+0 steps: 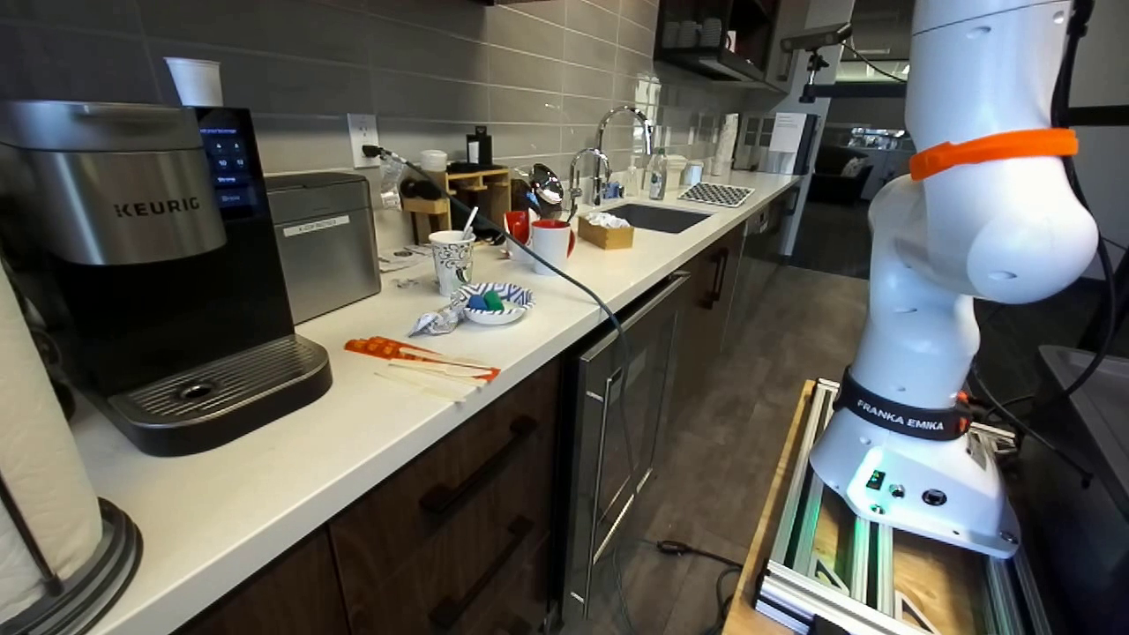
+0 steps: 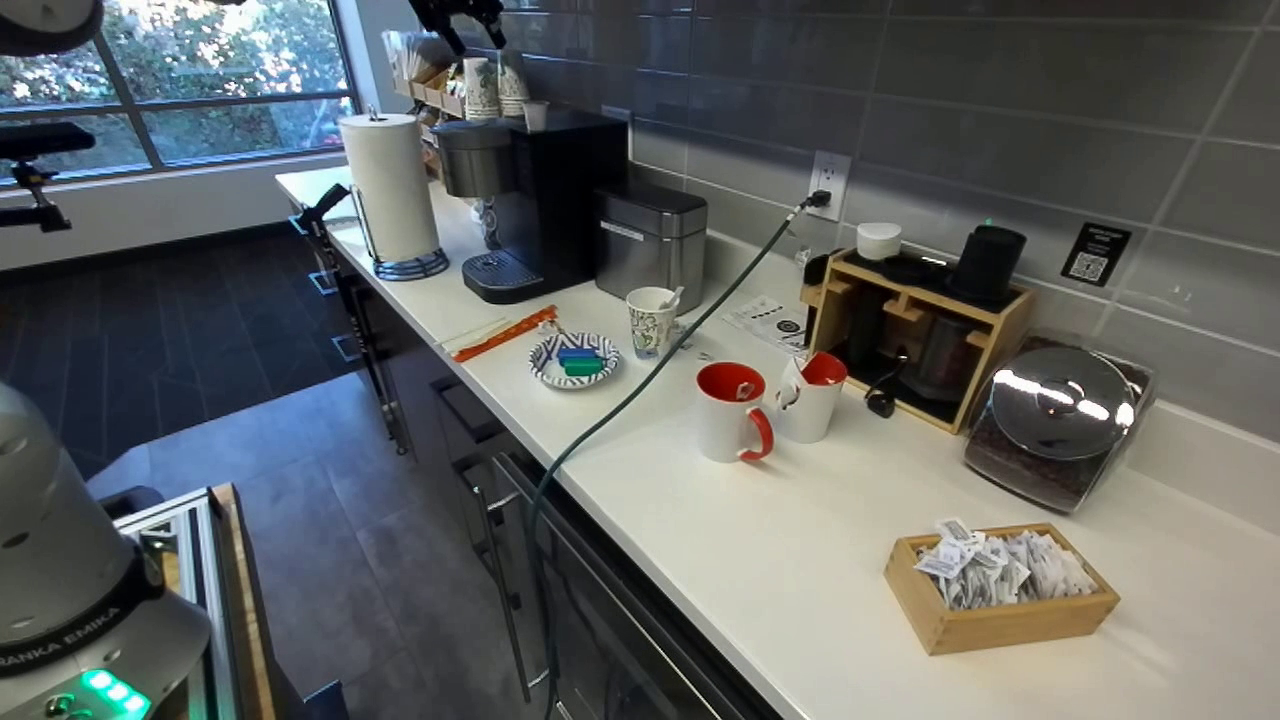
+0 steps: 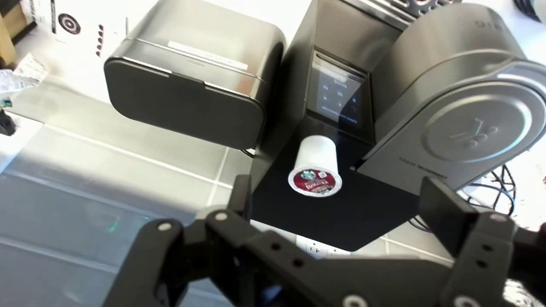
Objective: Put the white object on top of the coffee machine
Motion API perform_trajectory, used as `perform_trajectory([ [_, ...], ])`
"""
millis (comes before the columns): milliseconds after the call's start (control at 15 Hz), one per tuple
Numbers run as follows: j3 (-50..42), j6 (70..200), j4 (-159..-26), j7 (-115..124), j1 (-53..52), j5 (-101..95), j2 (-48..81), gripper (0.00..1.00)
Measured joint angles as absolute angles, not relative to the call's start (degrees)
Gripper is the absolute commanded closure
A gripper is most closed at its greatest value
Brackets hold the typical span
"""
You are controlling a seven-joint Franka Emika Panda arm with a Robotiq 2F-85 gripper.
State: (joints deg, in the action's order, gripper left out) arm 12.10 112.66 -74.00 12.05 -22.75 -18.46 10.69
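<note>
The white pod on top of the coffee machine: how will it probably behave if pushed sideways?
The white pod may tip: in both exterior views it stands on its narrower end, wider rim up. Once fallen, it would probably roll in a curve, since its wall is round and tapered. It is likely light: the Sumatra lid suggests a coffee capsule.

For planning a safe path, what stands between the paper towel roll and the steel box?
The coffee machine, with the white pod on top; both exterior views show this.
</note>
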Motion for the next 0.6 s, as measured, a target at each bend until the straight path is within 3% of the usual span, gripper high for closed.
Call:
perform_trajectory([
  [600, 12.2, 97.6, -100.2, 15.2, -20.5, -14.7, -8.6, 0.0],
])
